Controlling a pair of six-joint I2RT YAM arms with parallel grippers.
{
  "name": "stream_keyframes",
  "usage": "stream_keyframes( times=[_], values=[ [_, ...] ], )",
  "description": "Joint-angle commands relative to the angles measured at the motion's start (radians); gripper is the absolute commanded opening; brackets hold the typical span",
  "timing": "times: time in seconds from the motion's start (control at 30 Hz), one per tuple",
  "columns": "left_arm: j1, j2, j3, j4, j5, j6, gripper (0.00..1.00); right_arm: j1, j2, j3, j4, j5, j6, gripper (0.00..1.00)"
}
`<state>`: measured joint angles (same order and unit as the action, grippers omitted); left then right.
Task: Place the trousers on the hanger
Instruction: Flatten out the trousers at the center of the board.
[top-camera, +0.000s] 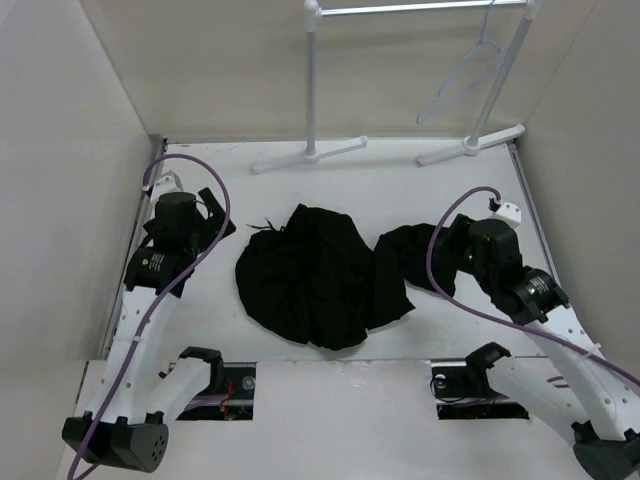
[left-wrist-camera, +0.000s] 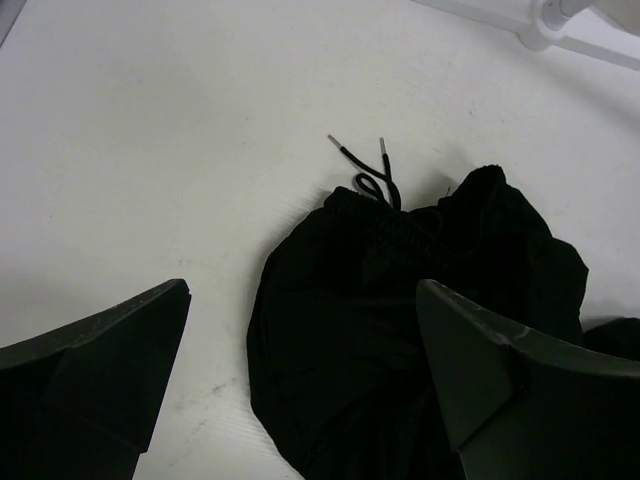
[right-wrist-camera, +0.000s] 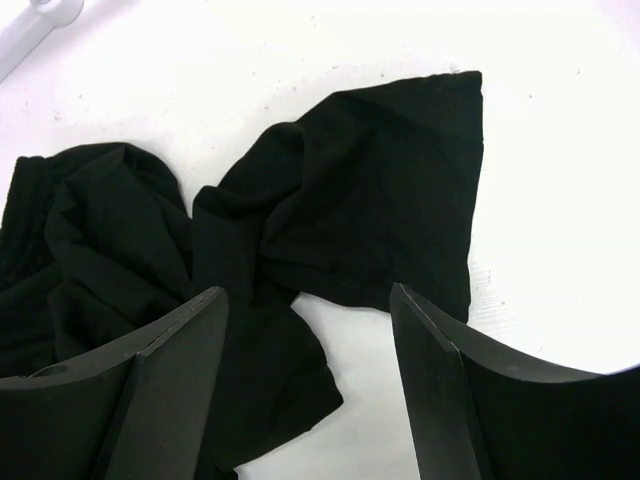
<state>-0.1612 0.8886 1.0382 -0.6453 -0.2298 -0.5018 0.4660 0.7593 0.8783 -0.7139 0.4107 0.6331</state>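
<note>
The trousers (top-camera: 318, 278) lie in a crumpled black heap at the middle of the table (top-camera: 380, 185), with one leg (right-wrist-camera: 400, 170) trailing toward the right edge. The hanger (top-camera: 462, 78) hangs from the rail of the rack (top-camera: 312, 90), which stands along the far edge; the hanger sits toward the far right corner, well apart from the cloth.

The left fingers (left-wrist-camera: 110, 360) are spread wide and hold nothing. They hover just beside the heap on its left, looking down at the gathered waistband (left-wrist-camera: 385, 215) and its drawstring (left-wrist-camera: 365, 165). The right fingers (right-wrist-camera: 160, 370) are also parted and empty, poised over the trailing leg.

The fabric looks soft, limp and light. It should fold and sag wherever it is not supported, and a pinch in the middle of the heap would likely lift several layers at once. The best holds seem to be the firmer edges: the waistband for the left side and the flat hem end of the leg for the right. Gripping these would let the cloth be pulled out long — draping it over the hanger's bar probably needs that. The drawstring is thin and likely to slip, so it makes a poor handle.
</note>
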Motion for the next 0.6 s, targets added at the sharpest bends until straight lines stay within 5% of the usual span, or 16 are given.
stream_keyframes(
  times=[0.0, 0.13, 0.33, 0.47, 0.5, 0.57],
  values=[
    [0.028, 0.026, 0.022, -0.014, 0.001, -0.029, 1.0, 0.015, -0.018, 0.053, 0.05, -0.009, -0.019, 0.72],
    [0.064, 0.015, 0.002, 0.033, 0.026, -0.034, 1.0, 0.041, 0.001, 0.086, 0.057, -0.042, -0.018, 0.61],
    [0.073, -0.043, -0.069, 0.11, 0.017, -0.104, 1.0, 0.188, 0.138, 0.188, 0.068, -0.079, 0.016, 0.15],
    [0.104, -0.097, -0.095, 0.104, -0.008, -0.17, 1.0, 0.312, 0.316, 0.298, 0.114, -0.095, 0.01, 0.09],
    [0.105, -0.096, -0.096, 0.101, 0.015, -0.167, 0.97, 0.34, 0.377, 0.336, 0.135, -0.098, 0.005, 0.1],
    [0.108, -0.08, -0.098, 0.089, 0.061, -0.138, 0.46, 0.381, 0.499, 0.405, 0.175, -0.124, -0.01, 0.17]
  ],
)
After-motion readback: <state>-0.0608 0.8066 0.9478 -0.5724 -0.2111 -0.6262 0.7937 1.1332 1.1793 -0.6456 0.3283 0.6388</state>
